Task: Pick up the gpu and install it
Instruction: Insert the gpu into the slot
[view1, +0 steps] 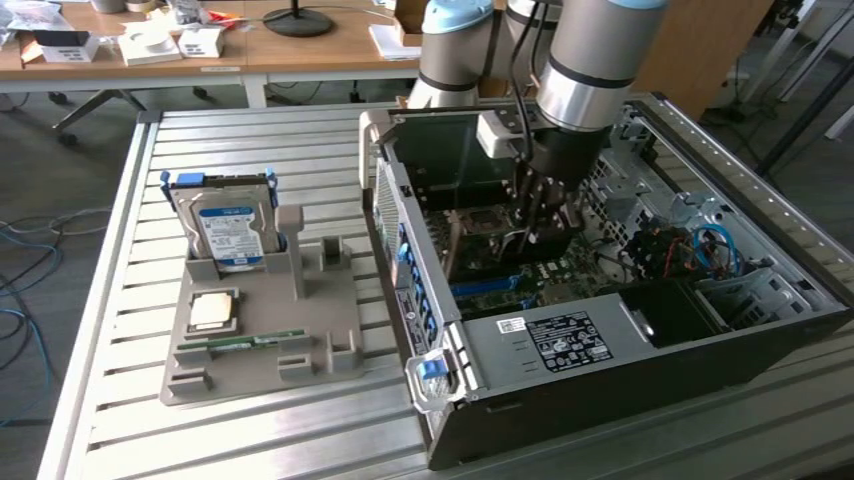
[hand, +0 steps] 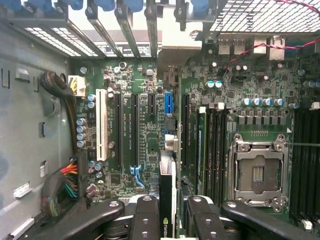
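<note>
The hand (hand: 170, 212) grasps the gpu (hand: 167, 185) edge-on, so its connector edge can face the motherboard (hand: 230, 85) slots. Both hang inside the open case (view1: 667, 385).

Gpu (hand: 167, 197) over motherboard (hand: 227, 100) in case (view1: 641, 402)

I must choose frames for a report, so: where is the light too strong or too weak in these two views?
Exterior view: the table slats shine brightly, while the computer case interior is dim under the arm. Wrist view: glare behind the rear slot brackets, the motherboard evenly lit, the gpu dark.
</note>
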